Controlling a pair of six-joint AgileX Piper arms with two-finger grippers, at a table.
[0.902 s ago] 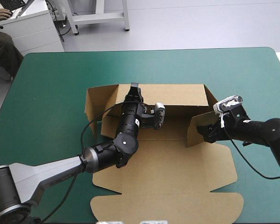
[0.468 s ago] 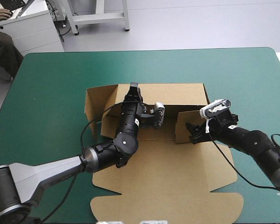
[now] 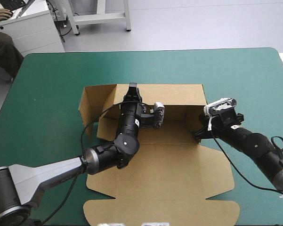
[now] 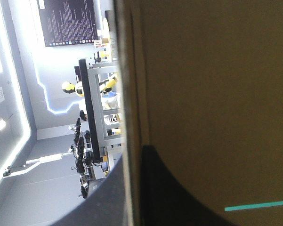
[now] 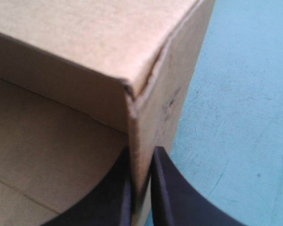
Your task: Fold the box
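The brown box (image 3: 179, 174) lies on the teal-green cover, its back wall (image 3: 179, 96) and both end walls raised and the lid flat toward the near edge. My left gripper (image 3: 132, 90) stands over the back wall's top edge near its left end. In the left wrist view the board (image 4: 216, 70) runs between the black fingers, so the left gripper (image 4: 134, 200) is shut on it. My right gripper (image 3: 199, 134) pinches the right end wall. In the right wrist view the right gripper (image 5: 141, 193) has a finger on each side of that wall, just below the box's corner (image 5: 132, 101).
Teal-green cover (image 3: 47, 94) surrounds the box to the left, right and far side. The lid's front edge (image 3: 160, 205) reaches close to the table's near edge. A white desk (image 3: 33, 28) stands beyond the far left corner.
The right gripper drew the right end wall back outward from the box's middle and shut on it. The whole sheet shifted a little left and toward the near edge. The left gripper kept its hold.
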